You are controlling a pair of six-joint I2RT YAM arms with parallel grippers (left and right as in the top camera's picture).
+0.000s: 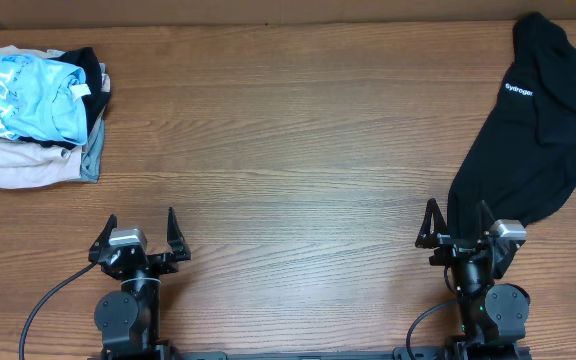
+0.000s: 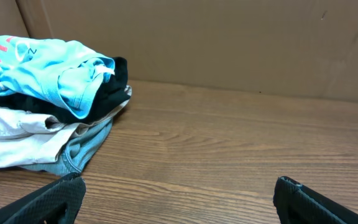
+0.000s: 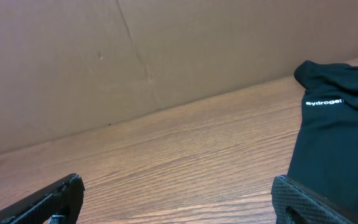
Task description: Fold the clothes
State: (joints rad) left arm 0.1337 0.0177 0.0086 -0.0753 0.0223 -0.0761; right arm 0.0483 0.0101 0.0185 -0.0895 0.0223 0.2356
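Observation:
A black top [image 1: 533, 130] with a small white logo lies spread and rumpled at the right of the table; it also shows in the right wrist view [image 3: 337, 143]. A sky-blue T-shirt [image 1: 23, 95] with white and orange-pink print lies on top of a pile at the far left, also in the left wrist view [image 2: 48, 68]. My left gripper [image 1: 138, 235] is open and empty near the front edge. My right gripper [image 1: 458, 225] is open and empty, its right finger just beside the black top's lower hem.
Under the blue T-shirt the pile holds a black garment [image 2: 107, 87], a beige one [image 1: 18, 165] and a grey-blue one [image 2: 82, 146]. A brown cardboard wall [image 2: 229, 43] stands behind the wooden table [image 1: 288, 150].

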